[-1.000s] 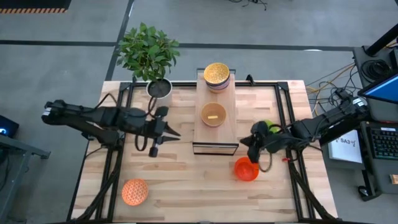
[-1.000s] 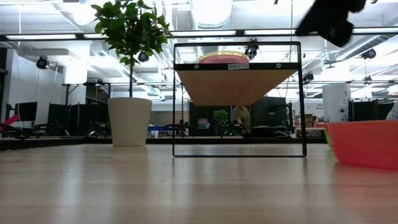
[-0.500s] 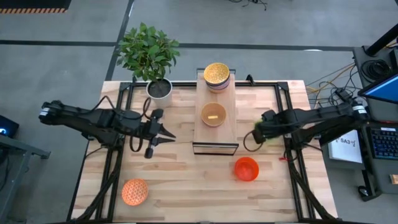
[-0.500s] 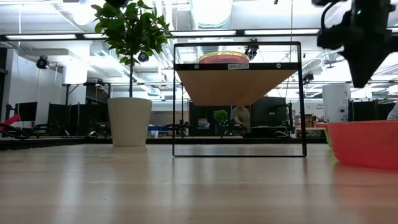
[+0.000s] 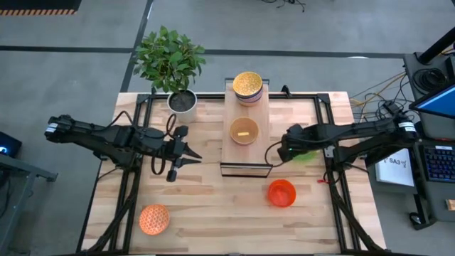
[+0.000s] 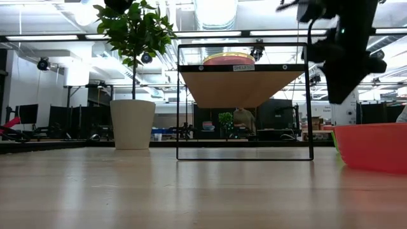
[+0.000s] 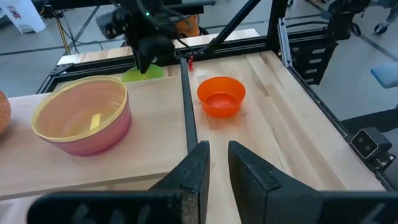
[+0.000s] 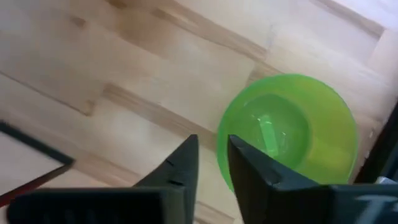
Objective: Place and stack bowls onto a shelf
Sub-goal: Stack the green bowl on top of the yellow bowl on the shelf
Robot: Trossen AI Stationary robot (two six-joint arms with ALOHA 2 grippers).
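The wooden surface (image 5: 213, 206) carries the long pale shelf (image 5: 246, 155) at its middle, running away from the front edge, with a potted plant (image 5: 170, 60) at the far left corner. On the shelf sit bowls: a stack with a yellow patterned bowl (image 5: 247, 85) on top at the far end and an amber bowl (image 5: 244, 131) near the middle. The left arm reaches in from the left, its gripper (image 5: 189, 151) above the bare surface just left of the shelf, jaws narrow with only a thin gap and holding nothing. The right arm reaches in from the right, its gripper (image 5: 283, 151) close beside the shelf's right edge, jaws narrow and holding nothing, with the green bowl (image 8: 289, 132) on the surface right below them. An orange bowl (image 5: 281, 193) sits nearer the front on the right, and an orange patterned bowl (image 5: 153, 219) lies at the front left.
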